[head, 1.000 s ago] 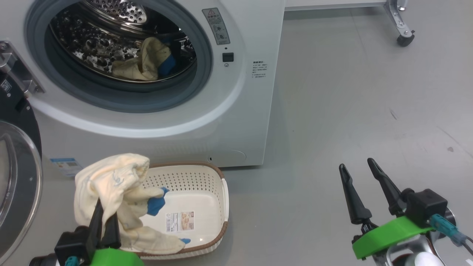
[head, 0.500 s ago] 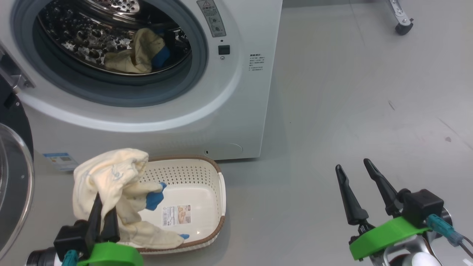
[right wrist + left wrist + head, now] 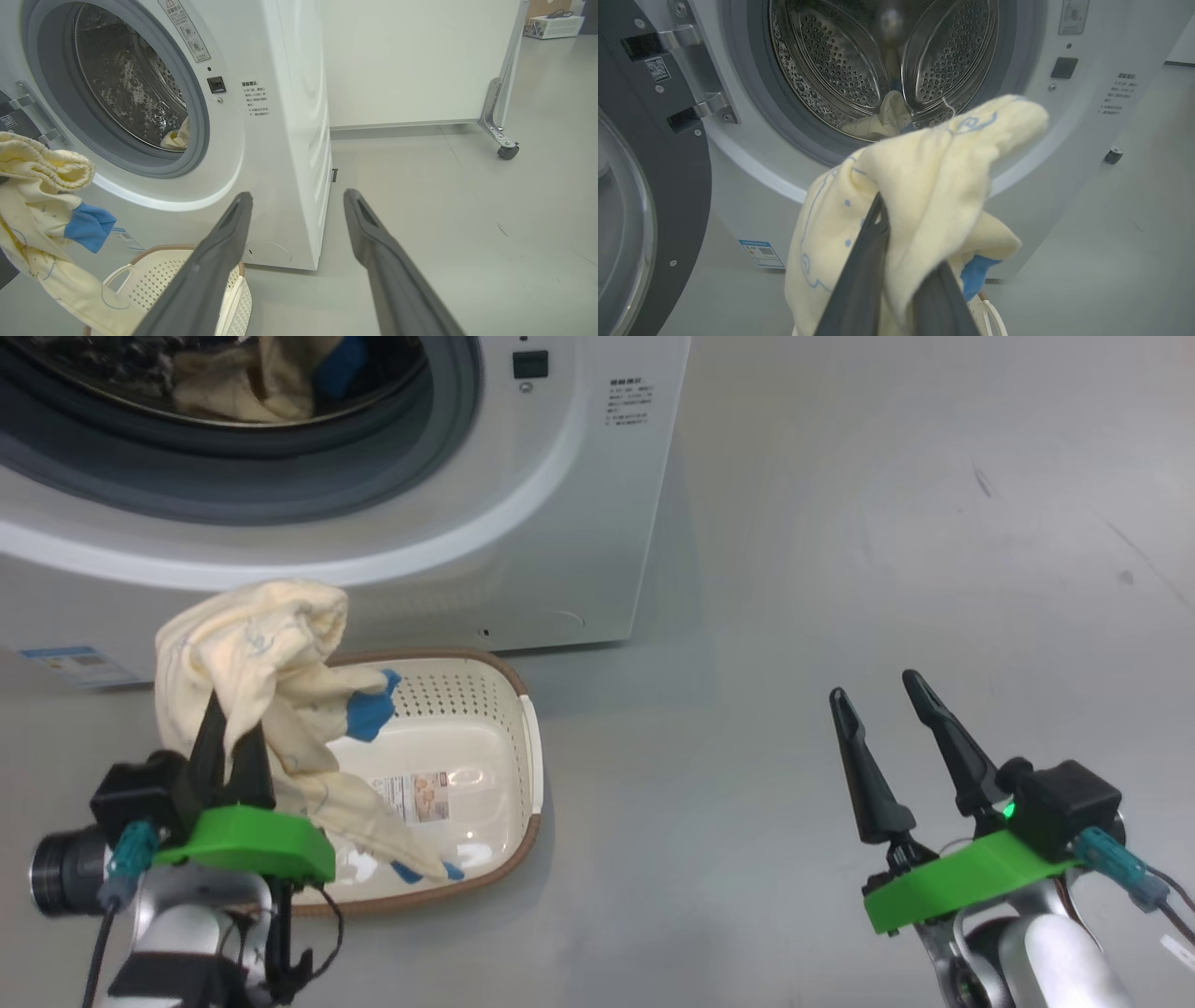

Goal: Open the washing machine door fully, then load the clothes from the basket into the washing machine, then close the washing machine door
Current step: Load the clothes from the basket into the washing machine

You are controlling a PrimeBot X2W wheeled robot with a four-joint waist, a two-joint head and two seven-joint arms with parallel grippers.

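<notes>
Door part's done: the washing machine door (image 3: 677, 186) is swung wide to the left, and one cream garment (image 3: 252, 378) already lies in the drum (image 3: 831, 60) of the washing machine (image 3: 541, 523). The left gripper (image 3: 231, 723) is pinched tight on the clothes (image 3: 252, 644), which hang above the basket (image 3: 467, 709) with a tail trailing into it (bottom otherwise looks bare, just a label (image 3: 420, 798)). The right gripper (image 3: 873, 686) hangs spread wide, holding nothing. To go: drop this in, shut the door. I'd mind the gasket (image 3: 752, 116) lip and the hinge (image 3: 696, 107); there's plenty of open floor (image 3: 840, 569) on the right.
</notes>
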